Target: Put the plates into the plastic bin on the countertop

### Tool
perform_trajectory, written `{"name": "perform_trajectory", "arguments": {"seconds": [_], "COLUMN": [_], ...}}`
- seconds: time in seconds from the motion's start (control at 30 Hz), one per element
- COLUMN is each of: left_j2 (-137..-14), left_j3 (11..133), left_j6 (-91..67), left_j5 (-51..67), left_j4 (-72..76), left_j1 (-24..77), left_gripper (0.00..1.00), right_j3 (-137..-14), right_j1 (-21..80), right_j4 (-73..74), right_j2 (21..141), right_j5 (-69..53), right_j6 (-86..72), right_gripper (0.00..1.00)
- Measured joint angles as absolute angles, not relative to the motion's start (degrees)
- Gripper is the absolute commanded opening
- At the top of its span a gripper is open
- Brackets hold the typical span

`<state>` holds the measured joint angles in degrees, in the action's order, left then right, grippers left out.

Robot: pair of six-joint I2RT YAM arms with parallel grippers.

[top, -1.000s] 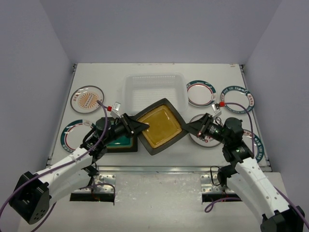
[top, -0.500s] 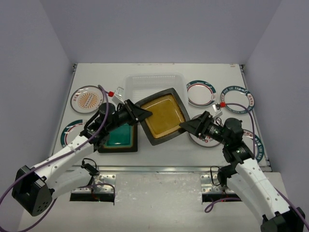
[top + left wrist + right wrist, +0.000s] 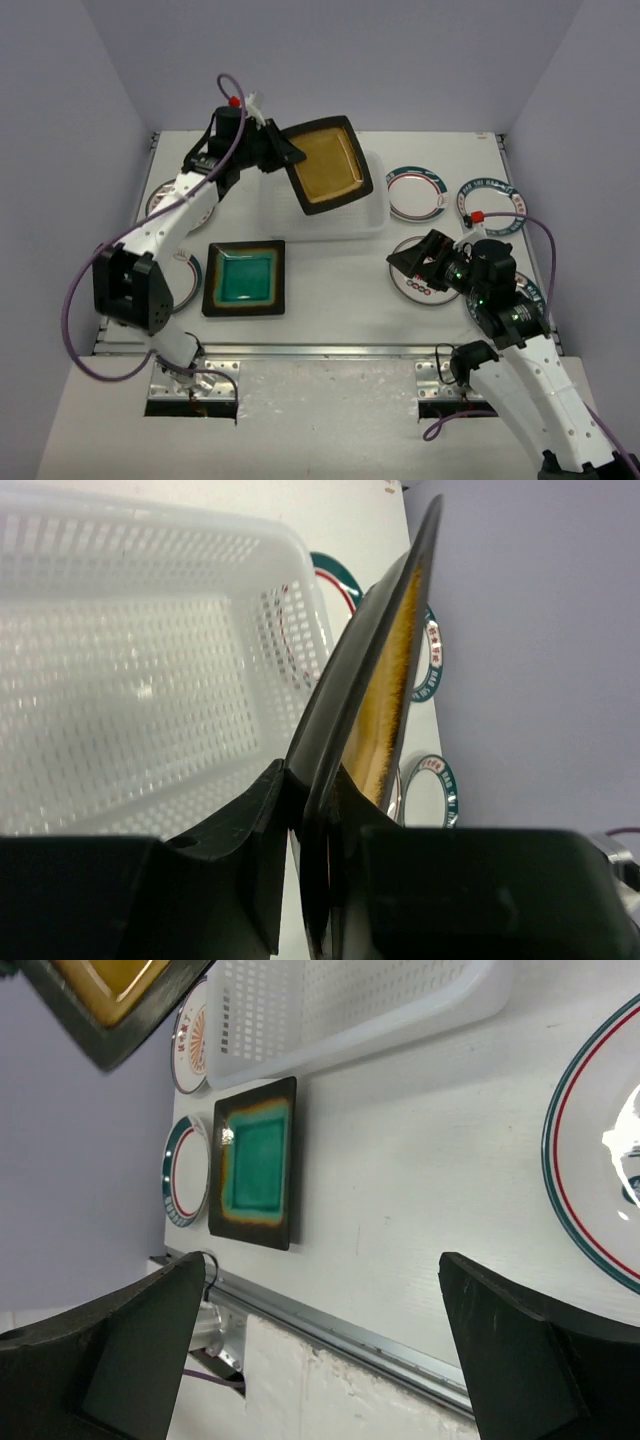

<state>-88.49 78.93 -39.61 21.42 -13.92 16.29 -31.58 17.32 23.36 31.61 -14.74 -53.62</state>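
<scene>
Up and away since a second ago: we've seen the left gripper (image 3: pixel 288 157) (image 3: pixel 310 815) swing the square amber glazed plate with the dark rim (image 3: pixel 328 165) (image 3: pixel 388 705) off the flat white countertop (image 3: pixel 330 295). It now hangs over the translucent white perforated plastic bin (image 3: pixel 268 198) (image 3: pixel 150 680) (image 3: pixel 330 1010), tilted steeply on edge, with those jaws pinched tight on its rim. The right gripper (image 3: pixel 412 258) (image 3: pixel 320 1350), closed beside the plate's corner earlier, now gapes wide, holding nothing, over a round white red-and-teal-rimmed plate (image 3: pixel 425 287) (image 3: pixel 600 1160). We find the square teal glazed plate (image 3: pixel 244 278) (image 3: pixel 257 1160) flat on the countertop near the bin.
</scene>
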Motion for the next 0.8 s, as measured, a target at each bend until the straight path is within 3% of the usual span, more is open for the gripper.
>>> {"name": "perform_trajectory", "arguments": {"seconds": [0.23, 0.6, 0.8], "left_j2": [-112.7, -131.1, -133.9], "left_j3": [104.0, 113.3, 116.3], "left_j6": [-27.2, -20.9, -21.8], "left_j5": [27.7, 31.1, 32.1], "left_j4": [-23.6, -35.2, -36.4], "left_j1": [15.6, 15.6, 15.6], "left_gripper": [0.00, 0.00, 0.29], "right_j3": [-41.1, -43.7, -43.7], "right_j1": [17.3, 17.3, 17.3], "right_j4": [34.5, 43.8, 44.7], "right_j2": [29.5, 26.7, 26.3], "right_j5": [-13.7, -14.8, -15.5], "right_j6": [-45.6, -40.2, -39.6], "right_gripper": [0.99, 0.99, 0.99]}}
